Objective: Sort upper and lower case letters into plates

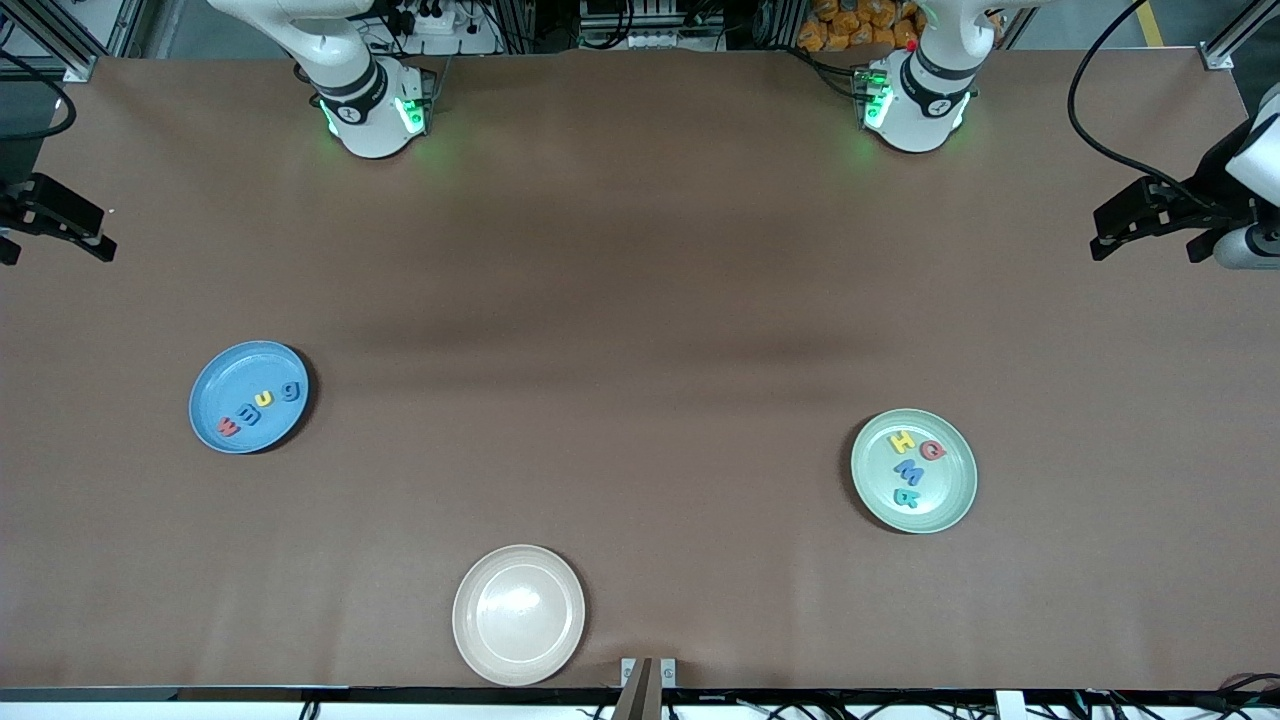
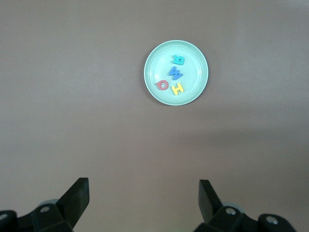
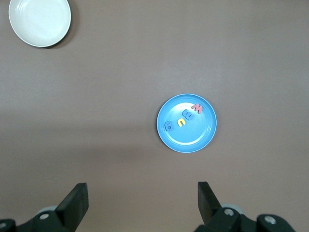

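Note:
Several small foam letters (image 1: 263, 400) lie in a row in the bright blue plate (image 1: 240, 368), toward the right arm's end of the table; the right wrist view shows the letters (image 3: 182, 121) and that plate (image 3: 188, 139). Several more letters (image 1: 908, 470) lie in the pale mint green plate (image 1: 878, 470), toward the left arm's end, and the left wrist view shows them (image 2: 175, 73) in the plate (image 2: 159, 65). My left gripper (image 1: 1148, 235) (image 2: 144, 193) hangs open and empty high over the table's edge. My right gripper (image 1: 55, 235) (image 3: 143, 193) hangs open and empty over the other edge.
A beige plate (image 1: 518, 614) (image 3: 39, 21) with nothing in it sits near the table's front edge, nearer to the front camera than both other plates. Brown tabletop (image 1: 620, 380) stretches between the plates and the arm bases.

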Tool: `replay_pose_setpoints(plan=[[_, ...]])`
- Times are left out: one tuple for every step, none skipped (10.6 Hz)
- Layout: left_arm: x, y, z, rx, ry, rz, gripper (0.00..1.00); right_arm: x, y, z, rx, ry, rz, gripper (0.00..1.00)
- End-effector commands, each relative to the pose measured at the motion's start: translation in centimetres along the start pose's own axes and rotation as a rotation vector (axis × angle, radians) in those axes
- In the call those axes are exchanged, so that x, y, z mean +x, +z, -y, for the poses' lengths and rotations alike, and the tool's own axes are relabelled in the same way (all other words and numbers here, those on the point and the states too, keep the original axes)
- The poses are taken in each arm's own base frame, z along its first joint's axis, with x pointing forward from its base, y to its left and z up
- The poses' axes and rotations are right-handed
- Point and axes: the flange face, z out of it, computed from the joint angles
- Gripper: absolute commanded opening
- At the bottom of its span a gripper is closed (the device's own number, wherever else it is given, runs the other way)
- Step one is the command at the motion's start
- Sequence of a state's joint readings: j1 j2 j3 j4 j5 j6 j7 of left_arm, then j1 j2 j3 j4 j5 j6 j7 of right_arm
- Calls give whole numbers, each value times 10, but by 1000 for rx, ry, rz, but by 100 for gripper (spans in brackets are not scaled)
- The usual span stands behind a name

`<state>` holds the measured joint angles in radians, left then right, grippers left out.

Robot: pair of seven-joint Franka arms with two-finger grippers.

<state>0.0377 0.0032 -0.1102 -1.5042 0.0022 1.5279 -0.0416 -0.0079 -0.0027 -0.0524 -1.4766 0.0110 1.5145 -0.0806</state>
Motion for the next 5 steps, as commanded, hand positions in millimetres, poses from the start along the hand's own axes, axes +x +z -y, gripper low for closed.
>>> replay_pose_setpoints(plan=[[-4, -1, 2, -31, 15, 18, 100, 1, -6, -2, -22, 9, -5, 100], [-5, -1, 2, -31, 14, 23, 100, 1, -6, -3, -23, 11, -5, 100], [-5, -1, 4, -31, 11, 26, 100, 1, -6, -3, -23, 12, -7, 100], [-6, 0, 3, -30, 12, 30, 100, 1, -6, -3, -23, 12, -7, 100], [-6, 0, 3, -30, 12, 30, 100, 1, -6, -5, -23, 15, -8, 100]])
